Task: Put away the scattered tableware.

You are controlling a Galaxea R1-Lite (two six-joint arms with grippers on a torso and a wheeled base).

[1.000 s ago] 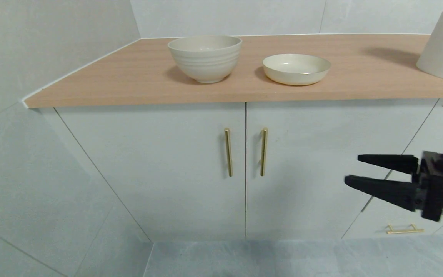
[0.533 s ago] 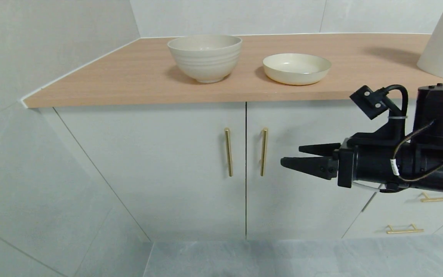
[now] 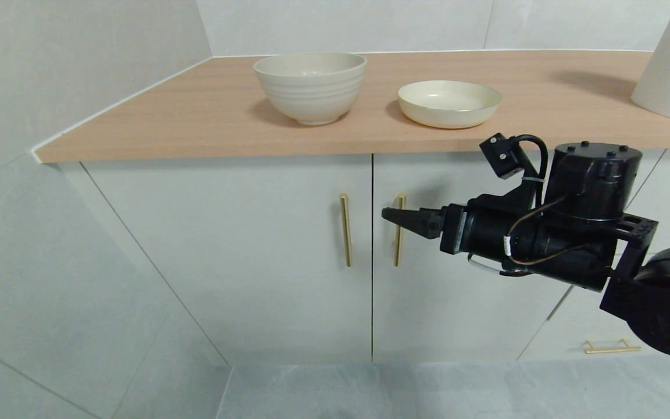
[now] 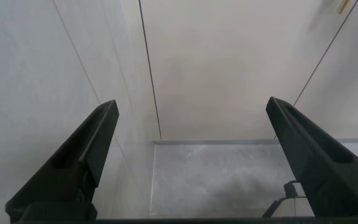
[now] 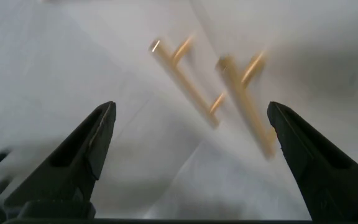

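A deep cream bowl (image 3: 310, 87) and a shallow cream dish (image 3: 449, 103) stand side by side on the wooden countertop (image 3: 195, 125). Below it are two white cabinet doors, shut, with a left gold handle (image 3: 345, 230) and a right gold handle (image 3: 399, 233). My right gripper (image 3: 394, 216) is held level in front of the right door, its tips at the right handle's upper part. The right wrist view shows this gripper (image 5: 190, 112) open, with both gold handles (image 5: 229, 93) ahead of it. My left gripper (image 4: 191, 106) is open over the grey floor (image 4: 216, 180), holding nothing.
A large white ribbed object (image 3: 669, 70) stands on the counter at the far right. Tiled walls close in the left side. A small gold drawer handle (image 3: 611, 347) sits low at the right. Grey floor lies in front of the cabinet.
My right arm has swung in from the right edge, leftward across the cabinet front, until its fingertips reach the right door handle. The bowl and dish have not moved.
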